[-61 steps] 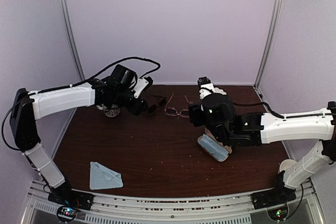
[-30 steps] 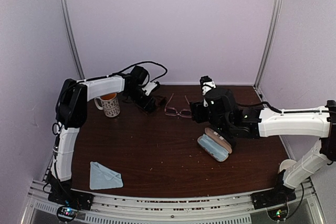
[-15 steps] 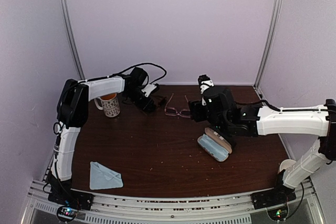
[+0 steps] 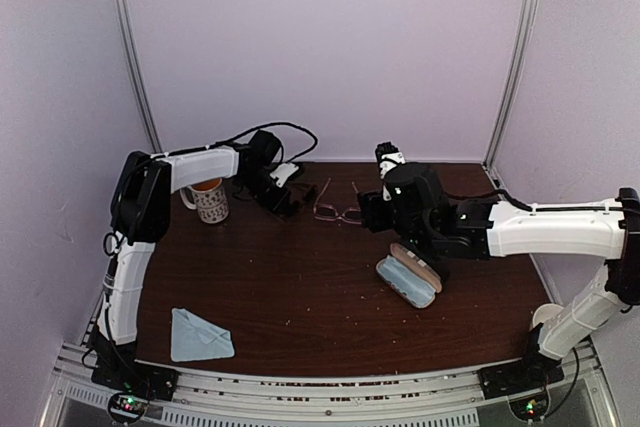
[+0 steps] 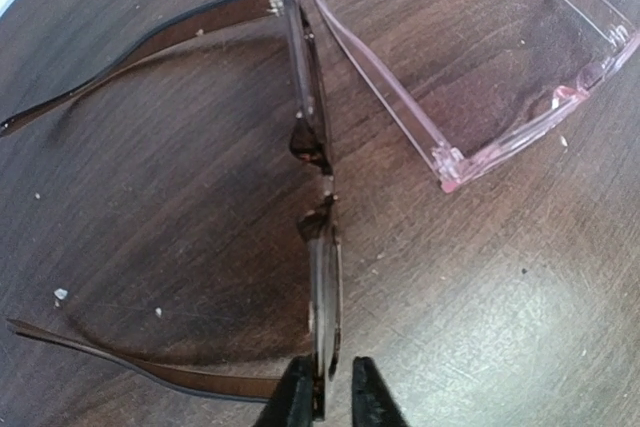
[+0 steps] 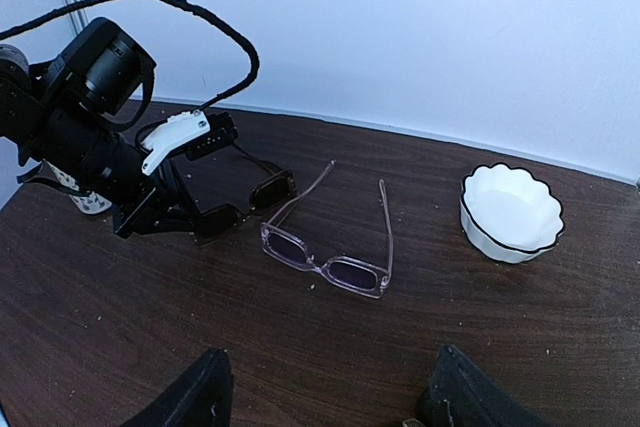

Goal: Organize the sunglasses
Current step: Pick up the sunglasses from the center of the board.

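Left gripper [image 5: 330,399] pinches edge of dark sunglasses [image 5: 316,277] beside pink sunglasses [image 5: 385,77].

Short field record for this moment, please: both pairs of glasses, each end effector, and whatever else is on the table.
dark sunglasses: on the table, arms unfolded, beside the pink pair
pink glasses: on the table, arms unfolded, untouched
left end effector: straddles the dark frame's corner, nearly closed; firm grip unclear
right end effector: open, empty, facing both pairs
case: open, blue lining up, right of centre
also present: mug, white bowl, folded cloth
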Available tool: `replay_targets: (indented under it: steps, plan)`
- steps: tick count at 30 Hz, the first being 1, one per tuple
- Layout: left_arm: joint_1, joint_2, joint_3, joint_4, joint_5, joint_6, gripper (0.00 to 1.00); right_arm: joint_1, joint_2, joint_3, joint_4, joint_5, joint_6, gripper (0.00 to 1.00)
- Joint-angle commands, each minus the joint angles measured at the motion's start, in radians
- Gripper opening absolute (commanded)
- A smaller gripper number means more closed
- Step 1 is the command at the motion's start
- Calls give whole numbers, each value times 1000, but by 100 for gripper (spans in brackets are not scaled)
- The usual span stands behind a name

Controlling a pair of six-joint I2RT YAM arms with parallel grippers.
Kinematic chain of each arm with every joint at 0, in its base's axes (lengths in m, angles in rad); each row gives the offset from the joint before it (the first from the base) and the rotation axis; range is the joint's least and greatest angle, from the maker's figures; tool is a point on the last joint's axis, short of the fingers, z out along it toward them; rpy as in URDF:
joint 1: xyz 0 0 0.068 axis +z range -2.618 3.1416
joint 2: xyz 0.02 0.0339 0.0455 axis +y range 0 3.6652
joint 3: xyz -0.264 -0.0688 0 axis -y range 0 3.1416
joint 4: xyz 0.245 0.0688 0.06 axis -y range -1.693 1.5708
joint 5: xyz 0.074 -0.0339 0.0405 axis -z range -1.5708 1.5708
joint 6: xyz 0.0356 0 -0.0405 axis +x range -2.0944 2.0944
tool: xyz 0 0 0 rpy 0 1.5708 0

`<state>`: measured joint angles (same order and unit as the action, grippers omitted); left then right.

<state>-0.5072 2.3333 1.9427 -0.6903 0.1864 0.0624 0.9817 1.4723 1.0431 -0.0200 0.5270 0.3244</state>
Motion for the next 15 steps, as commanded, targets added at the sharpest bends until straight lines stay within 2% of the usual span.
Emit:
replay_targets:
  steps: [1,6,15]
  plan:
    - [8,18,29,1,27,-6,10,-1,14,30,-17,-2,5,69]
    - [9,4,15,1,32,-4,0,-1,17,34,-22,-4,5,69]
    - [7,-99,-68,27,31,-20,0,0,22,42,-29,-4,8,68]
